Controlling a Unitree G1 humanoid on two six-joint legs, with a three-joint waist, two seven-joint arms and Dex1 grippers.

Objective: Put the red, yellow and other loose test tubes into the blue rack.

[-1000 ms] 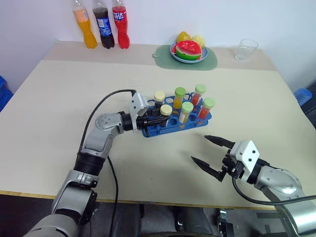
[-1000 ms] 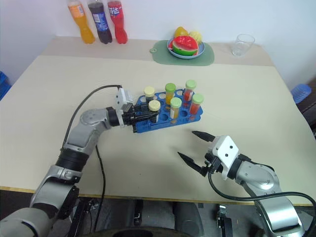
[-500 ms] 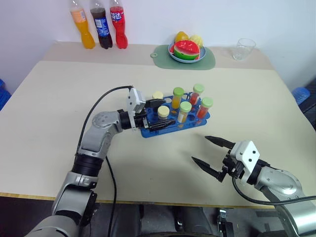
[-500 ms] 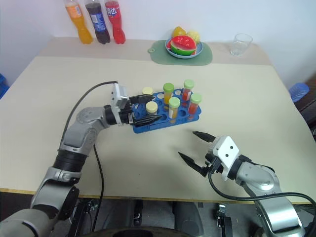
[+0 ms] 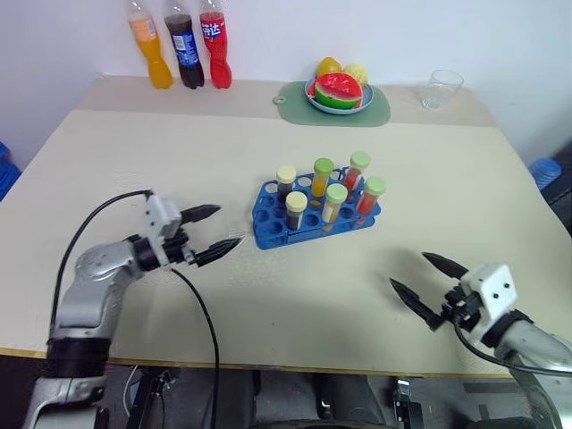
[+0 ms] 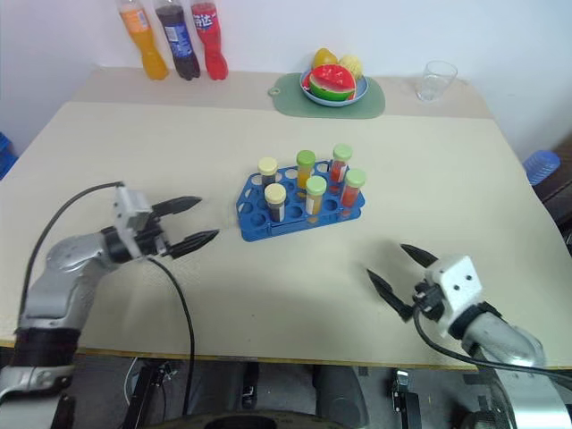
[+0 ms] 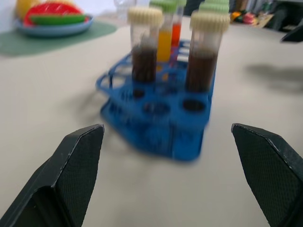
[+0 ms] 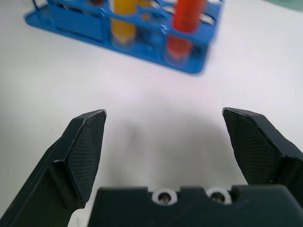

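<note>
Six capped tubes (image 5: 335, 202) are standing in my blue rack (image 5: 315, 219) – seemingly all upright – both pincers, left (image 5: 217, 234) and right (image 5: 427, 285), gaping empty.

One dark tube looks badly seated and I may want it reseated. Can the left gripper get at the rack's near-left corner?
Probably yes. The left gripper stands open beside the rack, pointing toward that corner, with bare table between them and the dark tube at the near edge.
</note>
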